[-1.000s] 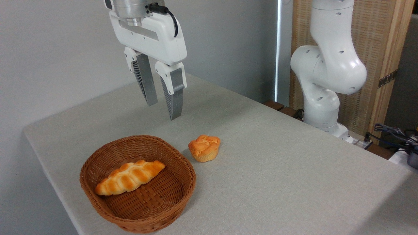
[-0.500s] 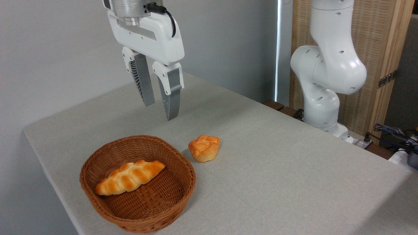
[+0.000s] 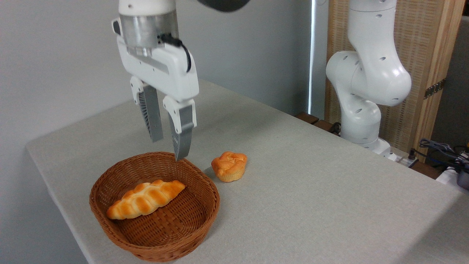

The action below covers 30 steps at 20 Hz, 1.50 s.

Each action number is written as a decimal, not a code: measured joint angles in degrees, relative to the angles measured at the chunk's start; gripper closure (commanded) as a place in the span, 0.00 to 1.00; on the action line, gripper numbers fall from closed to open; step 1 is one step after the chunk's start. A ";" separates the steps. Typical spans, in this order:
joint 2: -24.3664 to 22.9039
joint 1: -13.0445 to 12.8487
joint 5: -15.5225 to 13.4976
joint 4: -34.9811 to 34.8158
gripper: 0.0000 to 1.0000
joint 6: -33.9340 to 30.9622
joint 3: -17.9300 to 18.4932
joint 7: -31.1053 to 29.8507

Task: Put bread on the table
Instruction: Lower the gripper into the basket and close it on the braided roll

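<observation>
The bread [image 3: 146, 199] lies in the basket [image 3: 205, 205] at lower left, untouched. The gripper [image 3: 168, 146] hangs above the basket's far rim, fingers [image 3: 182, 141] wide apart, empty. Grasping, lifting and setting it on the bench [image 3: 311, 190] remain.

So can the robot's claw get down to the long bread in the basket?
Probably yes. The gripper hangs open above the basket, and the bread lies uncovered inside with nothing on top. Only the basket's wall sits close by.
</observation>
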 measured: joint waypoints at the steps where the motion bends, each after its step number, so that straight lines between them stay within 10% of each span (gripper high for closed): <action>1: 0.00 -0.01 -0.05 -1.33 0.00 1.78 -0.03 0.00; 30: 1.79 -0.12 -2.71 -23.66 0.00 34.19 -7.17 -0.11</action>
